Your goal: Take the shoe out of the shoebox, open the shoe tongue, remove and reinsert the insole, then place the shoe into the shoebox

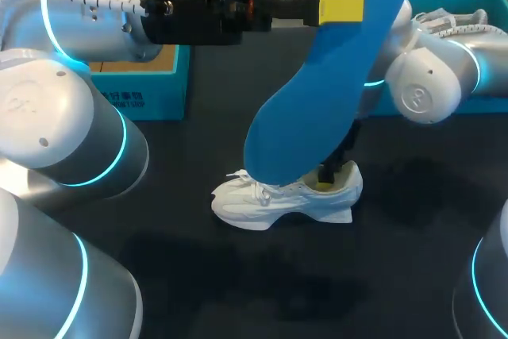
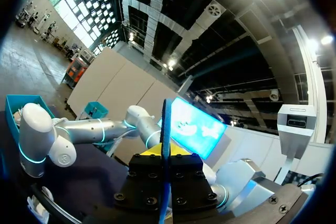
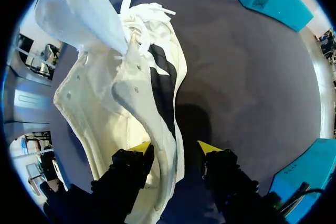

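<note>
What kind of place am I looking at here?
Probably a robotics lab or test bench: the left gripper holds a blue insole over a white sneaker on a dark table, the right gripper at its heel, teal shoeboxes behind.

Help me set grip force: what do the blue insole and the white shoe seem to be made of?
Insole: likely foam, perhaps fabric-faced; matte blue, thin, bowing gently along its length. Shoe: upper looks like soft synthetic leather or textile, off-white and matte, with small punched holes; its thick sole looks like moulded foam or rubber.
</note>
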